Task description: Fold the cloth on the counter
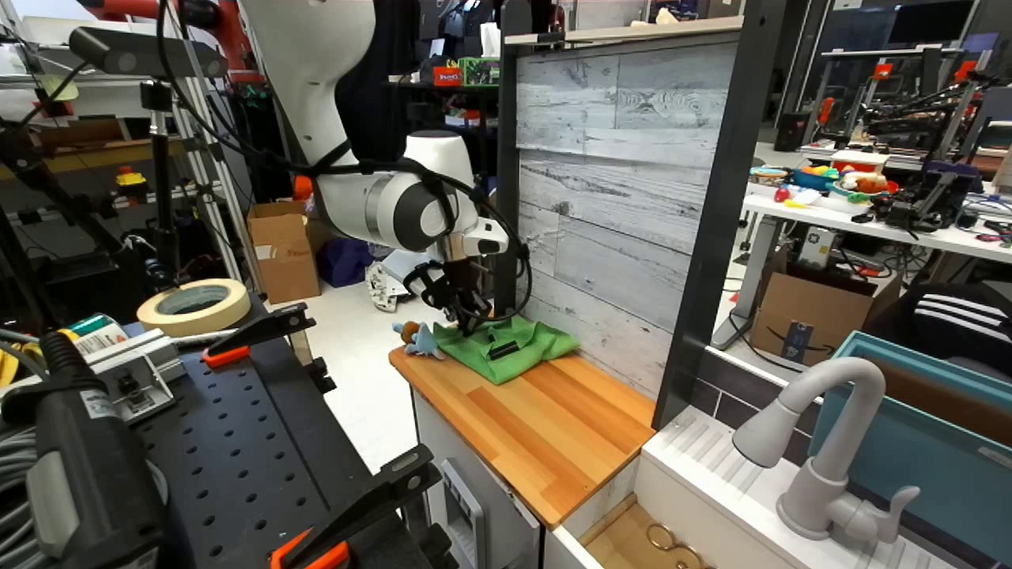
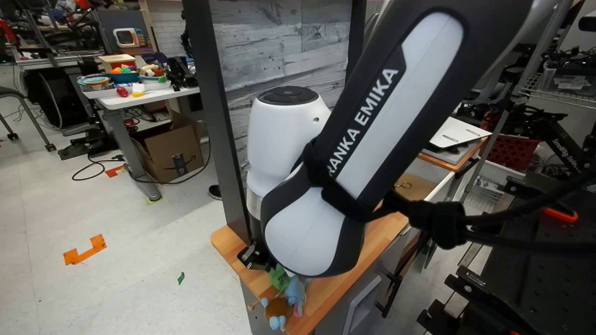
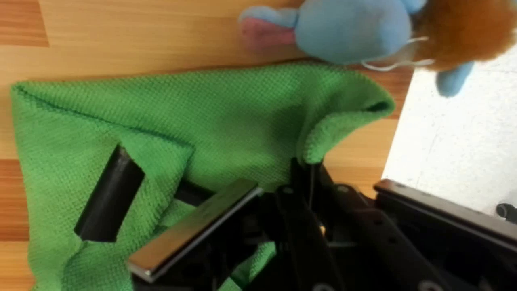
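The bright green cloth [image 1: 545, 341] lies rumpled at the far end of the wooden counter [image 1: 553, 427]. In the wrist view the cloth [image 3: 226, 109] has a folded-over flap on the left and a raised corner on the right. My gripper [image 3: 311, 163] is shut on the edge of that raised corner, close to the counter's end. In an exterior view the gripper [image 1: 466, 322] points down at the cloth's far side. In an exterior view the arm hides most of the cloth [image 2: 279, 278], and the fingertips are hidden there.
A blue and brown plush toy [image 3: 351, 32] lies beside the cloth at the counter's end. A black strip [image 3: 111, 198] lies on the cloth. A grey plank wall [image 1: 617, 197] with dark posts borders the counter. A sink faucet [image 1: 830, 442] stands beyond the near end.
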`<state>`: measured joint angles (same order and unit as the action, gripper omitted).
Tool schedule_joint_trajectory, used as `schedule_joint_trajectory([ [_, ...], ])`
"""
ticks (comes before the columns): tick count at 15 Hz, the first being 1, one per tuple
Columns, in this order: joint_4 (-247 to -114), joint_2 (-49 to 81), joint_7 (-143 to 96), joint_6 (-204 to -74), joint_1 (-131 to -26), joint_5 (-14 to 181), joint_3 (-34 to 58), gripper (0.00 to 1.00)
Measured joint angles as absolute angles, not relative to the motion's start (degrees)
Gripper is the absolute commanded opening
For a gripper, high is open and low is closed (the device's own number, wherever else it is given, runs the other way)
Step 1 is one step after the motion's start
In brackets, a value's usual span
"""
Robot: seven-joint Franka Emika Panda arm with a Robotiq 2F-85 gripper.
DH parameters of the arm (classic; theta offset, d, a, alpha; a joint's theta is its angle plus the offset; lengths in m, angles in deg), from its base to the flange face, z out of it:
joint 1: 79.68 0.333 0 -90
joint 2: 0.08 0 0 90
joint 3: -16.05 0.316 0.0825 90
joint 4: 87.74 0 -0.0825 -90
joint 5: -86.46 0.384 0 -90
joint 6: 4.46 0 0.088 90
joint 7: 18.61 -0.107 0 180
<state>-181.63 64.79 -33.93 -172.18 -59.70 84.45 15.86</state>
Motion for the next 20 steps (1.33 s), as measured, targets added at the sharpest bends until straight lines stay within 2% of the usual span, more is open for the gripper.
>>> schedule_joint_trajectory([
  [11, -187.1, 59.8, -36.8, -172.5, -58.9, 86.2, 13.2, 0.01],
  [20, -200.0, 49.0, -38.8, -173.2, -54.9, 86.1, 2.8, 0.01],
])
